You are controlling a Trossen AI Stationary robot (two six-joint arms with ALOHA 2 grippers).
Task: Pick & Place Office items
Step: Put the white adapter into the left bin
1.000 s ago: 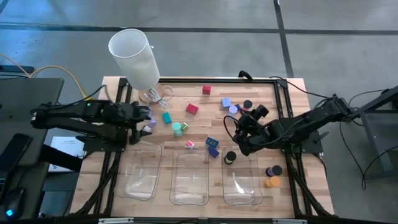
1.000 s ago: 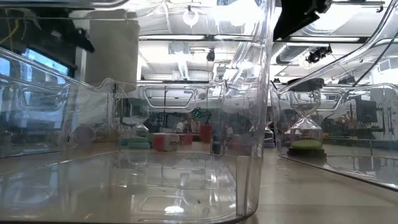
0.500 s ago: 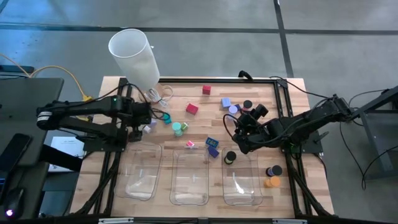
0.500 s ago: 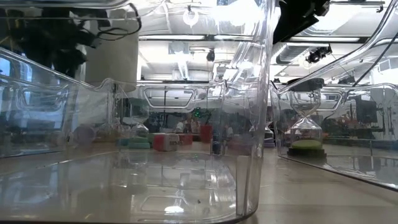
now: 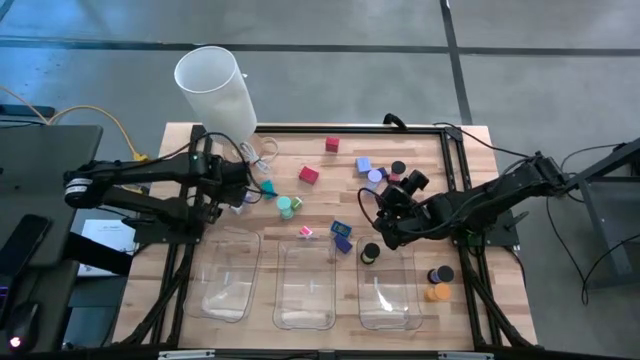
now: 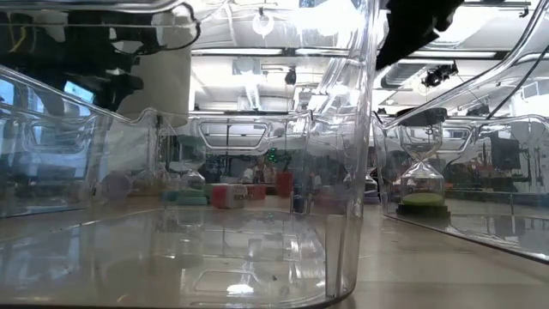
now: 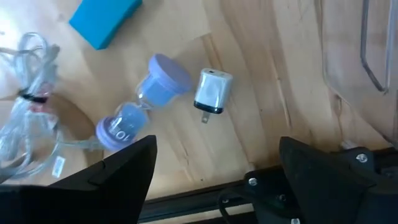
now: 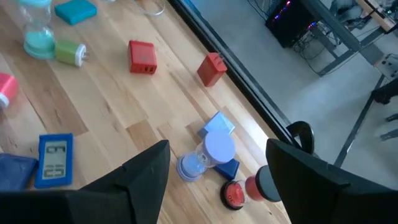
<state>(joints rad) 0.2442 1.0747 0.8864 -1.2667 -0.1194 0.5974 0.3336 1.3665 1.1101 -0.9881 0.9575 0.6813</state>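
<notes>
The office items lie scattered on the wooden table point(image 5: 420, 140). My left gripper point(image 7: 217, 171) is open and points down above a purple sand timer point(image 7: 140, 102) lying on its side and a white plug point(image 7: 211, 92). A teal block point(image 7: 102, 22) lies beyond them. In the high view this gripper point(image 5: 243, 188) hangs at the table's left. My right gripper point(image 8: 221, 180) is open and slants down over a second purple timer point(image 8: 208, 152), a blue block point(image 8: 217, 124) and a red cap point(image 8: 233, 193). In the high view it point(image 5: 385, 215) is right of centre. Neither gripper touches anything.
Three clear trays point(image 5: 230, 275) point(image 5: 305, 285) point(image 5: 385, 285) stand along the near edge. A tall white cylinder point(image 5: 215, 90) rises at the far left, with a clear cable bundle point(image 7: 28, 124) beside it. Two red cubes point(image 8: 142, 57) point(image 8: 211, 68), black point(image 5: 440, 274) and orange point(image 5: 437, 292) caps lie about.
My left gripper has swung toward the table's left and far side and come down a little, rolling about its own axis until it points straight down above the purple timer and the plug. It has stayed open.
</notes>
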